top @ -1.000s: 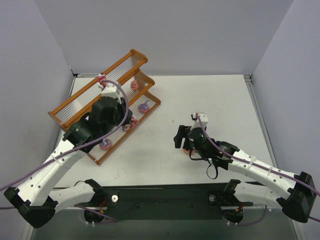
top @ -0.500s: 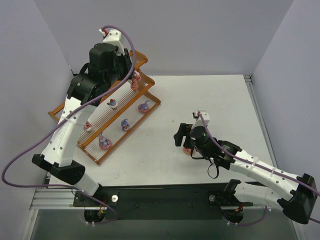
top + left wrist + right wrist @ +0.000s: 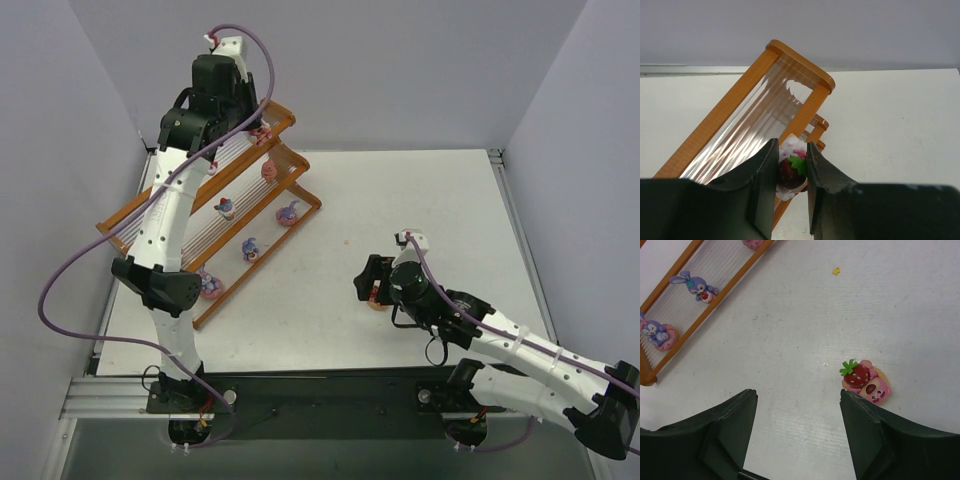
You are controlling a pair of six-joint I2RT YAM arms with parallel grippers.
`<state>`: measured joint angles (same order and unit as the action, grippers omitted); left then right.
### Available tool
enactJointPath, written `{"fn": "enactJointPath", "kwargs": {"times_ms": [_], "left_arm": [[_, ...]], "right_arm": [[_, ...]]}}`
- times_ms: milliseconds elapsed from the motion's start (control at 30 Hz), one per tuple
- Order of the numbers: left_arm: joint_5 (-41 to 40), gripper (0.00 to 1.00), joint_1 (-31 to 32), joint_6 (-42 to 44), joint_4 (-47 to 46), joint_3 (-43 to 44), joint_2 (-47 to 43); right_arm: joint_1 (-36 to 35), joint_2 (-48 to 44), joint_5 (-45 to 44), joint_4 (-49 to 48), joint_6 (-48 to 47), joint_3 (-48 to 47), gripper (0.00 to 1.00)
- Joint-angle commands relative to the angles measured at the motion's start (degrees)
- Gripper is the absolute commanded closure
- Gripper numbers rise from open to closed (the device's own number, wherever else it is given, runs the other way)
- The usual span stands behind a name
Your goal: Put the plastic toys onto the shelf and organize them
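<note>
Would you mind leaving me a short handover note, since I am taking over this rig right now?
Left claw: shut on a strawberry-topped toy, at the end of the shelf, by its top tier.
Right claw: open, over the table near a pink strawberry toy, not touching it.
Done: at least five toys sit on the shelf, among them a purple bunny.
Left: set down the held toy, then shelve the pink one. The left arm hides part of the shelf, so check for others.
</note>
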<state>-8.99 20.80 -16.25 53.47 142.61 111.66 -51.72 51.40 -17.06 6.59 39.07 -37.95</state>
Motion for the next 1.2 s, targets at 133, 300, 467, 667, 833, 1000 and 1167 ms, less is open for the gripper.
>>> {"fn": "enactJointPath", "kwargs": {"times_ms": [133,300,467,667,833,1000,1167], "left_arm": [[4.77,1.0,-4.53,2.8,-2.67,3.73,0.84],[6.27,1.0,-5.24,4.74,-5.04,3.73,2.6],[5.66,1.0,-5.24,5.7,-7.59,3.64,4.62],[4.95,1.0,-5.24,7.02,-10.32,3.73,5.94],[2.76,1.0,-5.07,8.86,-10.85,3.64,6.82],[1.52,1.0,-4.45,10.01,-10.85,3.12,7.35],[1.44,1.0,-4.27,10.01,-10.32,3.03,7.87]], "right_arm": [[0.22,-2.88,0.8,1.14,2.5,2.71,0.32],[0.13,-2.79,0.27,1.23,2.68,3.06,0.32],[0.13,-1.65,0.62,1.15,2.85,2.8,0.32],[0.04,-0.86,0.98,0.27,2.42,2.62,0.33],[-0.04,-0.77,0.01,0.27,1.36,2.1,0.33],[0.04,0.37,-0.17,0.53,1.8,2.18,0.33],[-0.04,0.99,-0.08,0.27,1.98,2.27,0.33]]}}
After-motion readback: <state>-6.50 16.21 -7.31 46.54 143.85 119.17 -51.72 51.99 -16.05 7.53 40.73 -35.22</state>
